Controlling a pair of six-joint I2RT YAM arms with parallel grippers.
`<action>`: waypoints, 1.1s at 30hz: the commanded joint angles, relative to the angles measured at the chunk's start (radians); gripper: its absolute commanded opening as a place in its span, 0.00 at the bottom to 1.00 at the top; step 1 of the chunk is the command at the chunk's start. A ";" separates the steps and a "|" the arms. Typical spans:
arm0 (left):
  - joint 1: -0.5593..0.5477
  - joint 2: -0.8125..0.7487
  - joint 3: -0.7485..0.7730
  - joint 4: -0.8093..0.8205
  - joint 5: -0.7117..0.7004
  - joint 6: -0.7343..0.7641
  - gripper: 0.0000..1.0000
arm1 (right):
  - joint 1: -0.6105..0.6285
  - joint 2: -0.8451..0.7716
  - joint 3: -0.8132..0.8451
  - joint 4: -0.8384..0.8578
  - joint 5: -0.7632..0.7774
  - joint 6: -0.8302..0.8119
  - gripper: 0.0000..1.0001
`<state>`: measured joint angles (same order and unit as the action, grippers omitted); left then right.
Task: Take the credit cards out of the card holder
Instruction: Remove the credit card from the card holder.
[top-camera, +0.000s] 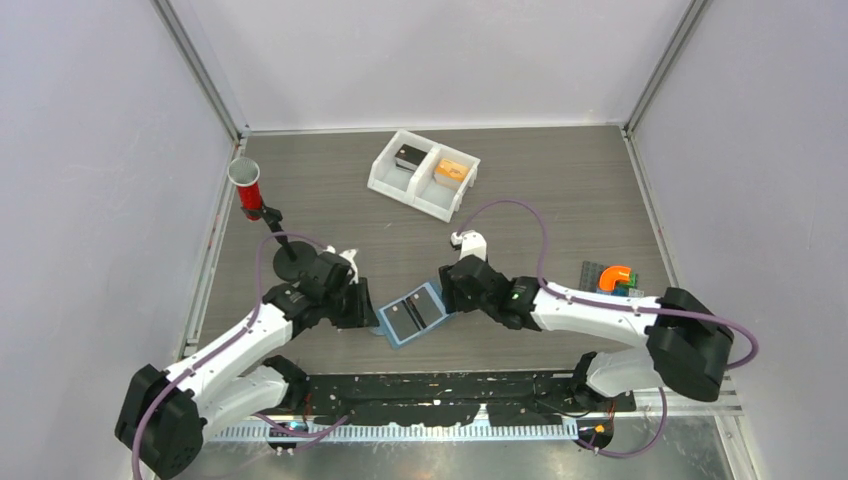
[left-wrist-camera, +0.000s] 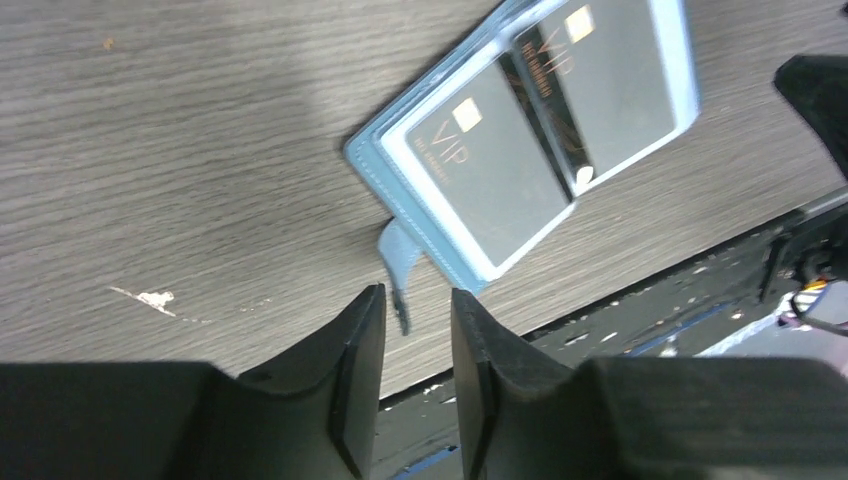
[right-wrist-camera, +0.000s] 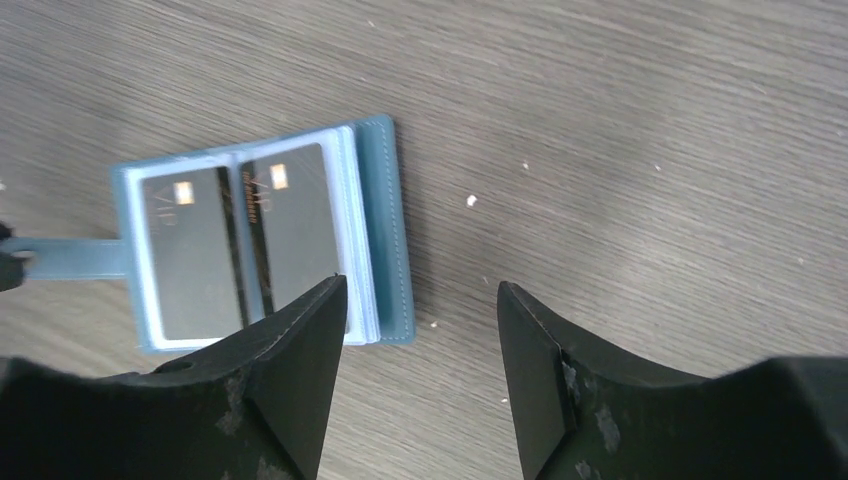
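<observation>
The light-blue card holder (top-camera: 413, 313) lies open on the table between my two grippers. Two dark grey credit cards (left-wrist-camera: 490, 165) (left-wrist-camera: 600, 80) sit in its two halves, each marked VIP; the right wrist view shows them too (right-wrist-camera: 195, 255) (right-wrist-camera: 295, 220). The holder's blue strap (left-wrist-camera: 398, 262) sticks out toward my left gripper (left-wrist-camera: 418, 300), whose jaws stand a little apart; the strap's tip lies loose in the gap. My left gripper (top-camera: 368, 312) is at the holder's left edge. At the holder's right edge my right gripper (top-camera: 447, 295) (right-wrist-camera: 420, 285) is open wide and holds nothing; one finger (right-wrist-camera: 300, 340) overlaps the holder's (right-wrist-camera: 385, 230) edge.
A white two-compartment tray (top-camera: 424, 175) stands at the back with a dark item and an orange item inside. A red cylinder (top-camera: 246, 187) is at the far left, coloured blocks (top-camera: 612, 278) at the right. The table's near edge and a black strip (top-camera: 450, 395) run close below the holder.
</observation>
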<state>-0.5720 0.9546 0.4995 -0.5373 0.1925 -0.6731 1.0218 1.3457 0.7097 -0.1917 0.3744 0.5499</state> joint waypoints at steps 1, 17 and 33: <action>0.000 -0.071 0.095 -0.050 -0.028 -0.008 0.36 | -0.076 -0.078 -0.037 0.165 -0.238 -0.064 0.62; -0.059 -0.141 0.034 0.161 -0.027 -0.161 0.41 | -0.134 0.065 0.015 0.248 -0.515 -0.098 0.46; -0.150 0.099 0.039 0.389 -0.094 -0.217 0.41 | -0.149 0.199 -0.032 0.215 -0.502 -0.056 0.40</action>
<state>-0.7189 1.0058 0.5510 -0.3199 0.1196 -0.8631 0.8745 1.5570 0.7334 0.0010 -0.1402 0.4553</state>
